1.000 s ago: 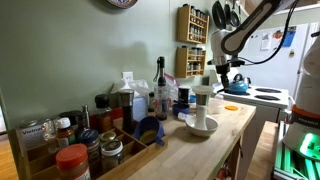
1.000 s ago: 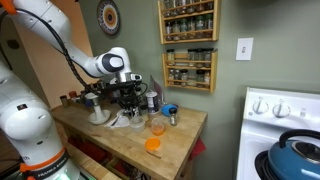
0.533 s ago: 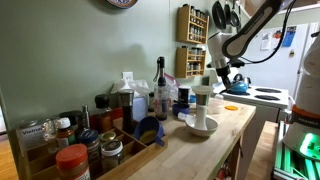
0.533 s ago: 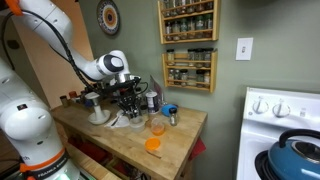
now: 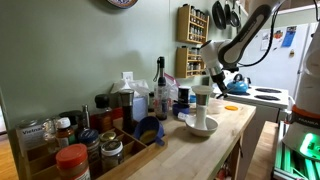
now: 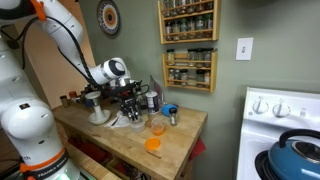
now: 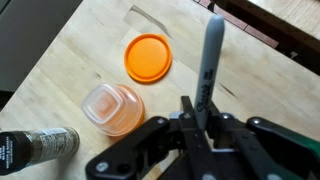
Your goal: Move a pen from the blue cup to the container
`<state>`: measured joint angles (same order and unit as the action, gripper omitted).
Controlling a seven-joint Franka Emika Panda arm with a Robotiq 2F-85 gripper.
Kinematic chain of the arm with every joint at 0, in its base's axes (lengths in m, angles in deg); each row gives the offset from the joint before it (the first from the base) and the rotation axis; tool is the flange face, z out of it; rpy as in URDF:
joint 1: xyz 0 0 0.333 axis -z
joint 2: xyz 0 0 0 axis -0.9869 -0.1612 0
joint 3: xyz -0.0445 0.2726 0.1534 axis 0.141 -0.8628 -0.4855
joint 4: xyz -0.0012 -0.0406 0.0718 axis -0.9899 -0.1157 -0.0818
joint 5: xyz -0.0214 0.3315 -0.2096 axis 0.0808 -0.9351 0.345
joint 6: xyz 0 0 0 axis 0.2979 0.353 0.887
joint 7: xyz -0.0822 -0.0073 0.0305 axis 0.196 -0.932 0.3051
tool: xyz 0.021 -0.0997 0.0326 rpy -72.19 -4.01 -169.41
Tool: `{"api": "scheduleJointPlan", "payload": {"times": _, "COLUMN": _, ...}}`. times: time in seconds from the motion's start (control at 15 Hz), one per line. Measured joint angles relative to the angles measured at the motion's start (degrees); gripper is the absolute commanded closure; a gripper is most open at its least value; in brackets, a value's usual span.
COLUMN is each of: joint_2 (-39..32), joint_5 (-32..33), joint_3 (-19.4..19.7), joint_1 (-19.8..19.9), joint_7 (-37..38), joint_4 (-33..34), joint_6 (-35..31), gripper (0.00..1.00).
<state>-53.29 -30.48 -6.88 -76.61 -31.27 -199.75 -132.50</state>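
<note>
Grey pen [image 7: 212,55] — clamped between fingers of the tool [image 7: 200,122].

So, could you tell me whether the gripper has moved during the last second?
Yes: in an exterior view the gripper, shut on the pen, has come down toward the top of the white container.

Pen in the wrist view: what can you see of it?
The pen is a dark grey, marker-like stick, plastic by the look, with faint lettering along its barrel. The gripper is shut on one end; the rest juts free beyond it, over the wooden counter. Only the gripper touches it.
</note>
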Motion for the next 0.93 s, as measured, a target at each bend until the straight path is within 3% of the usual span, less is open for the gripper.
{"api": "scheduleJointPlan", "payload": {"times": 0.13, "joint_2": -1.43, "joint_5": 0.05, "joint_3": 0.03, "joint_1": -0.27, "joint_7": 0.01, "joint_4": 1.18, "joint_6": 0.00, "gripper": 0.96}}
{"api": "scheduleJointPlan", "payload": {"times": 0.2, "joint_2": -2.09, "joint_5": 0.05, "joint_3": 0.05, "joint_1": -0.37, "joint_7": 0.00, "joint_4": 1.68, "joint_6": -0.01, "gripper": 0.60}}
{"api": "scheduleJointPlan", "payload": {"times": 0.27, "joint_2": -2.73, "joint_5": 0.05, "joint_3": 0.06, "joint_1": -0.48, "joint_7": 0.00, "joint_4": 2.10, "joint_6": -0.01, "gripper": 0.59}}
{"api": "scheduleJointPlan", "payload": {"times": 0.8, "joint_2": -5.86, "joint_5": 0.02, "joint_3": 0.21, "joint_1": -0.76, "joint_7": -0.01, "joint_4": 3.99, "joint_6": -0.01, "gripper": 0.02}}
{"api": "scheduleJointPlan", "payload": {"times": 0.93, "joint_2": -5.52, "joint_5": -0.14, "joint_3": 0.58, "joint_1": -0.76, "joint_7": -0.01, "joint_4": 4.16, "joint_6": -0.29, "gripper": 0.00}}
